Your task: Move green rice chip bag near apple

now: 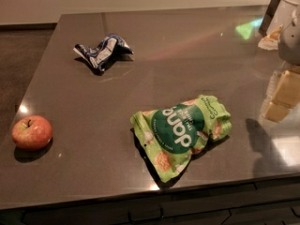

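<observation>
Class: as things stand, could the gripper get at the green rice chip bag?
Probably yes. The gripper sits at the right edge, and only bare countertop lies between it and the green rice chip bag; the apple and blue-and-white bag lie farther left.

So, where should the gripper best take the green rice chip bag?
Probably pinch the crumpled upper-right end of the green rice chip bag from above; it lies flat, and folds rise there. The gripper is at the right edge, nearest that end.
</observation>
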`<act>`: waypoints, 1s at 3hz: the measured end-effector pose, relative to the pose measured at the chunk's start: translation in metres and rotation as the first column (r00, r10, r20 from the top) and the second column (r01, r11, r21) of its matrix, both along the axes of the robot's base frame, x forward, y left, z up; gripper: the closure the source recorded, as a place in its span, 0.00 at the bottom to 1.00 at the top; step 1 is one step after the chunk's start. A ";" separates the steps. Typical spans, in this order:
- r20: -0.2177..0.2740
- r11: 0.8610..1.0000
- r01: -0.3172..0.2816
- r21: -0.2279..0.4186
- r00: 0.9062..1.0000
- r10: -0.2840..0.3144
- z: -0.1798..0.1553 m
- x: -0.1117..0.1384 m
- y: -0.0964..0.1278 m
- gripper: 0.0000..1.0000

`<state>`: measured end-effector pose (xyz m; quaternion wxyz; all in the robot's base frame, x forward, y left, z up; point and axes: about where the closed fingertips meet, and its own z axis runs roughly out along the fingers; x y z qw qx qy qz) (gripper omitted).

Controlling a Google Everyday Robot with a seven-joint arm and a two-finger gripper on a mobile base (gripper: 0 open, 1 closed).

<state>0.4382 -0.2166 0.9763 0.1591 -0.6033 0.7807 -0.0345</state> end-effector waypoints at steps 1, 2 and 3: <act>0.000 1.000 0.000 0.000 1.000 0.000 0.000 0.000 0.000 0.00; -0.005 1.000 -0.002 0.000 1.000 0.002 0.000 0.008 0.002 0.00; -0.040 1.000 -0.022 0.014 0.999 0.022 -0.017 0.026 0.010 0.00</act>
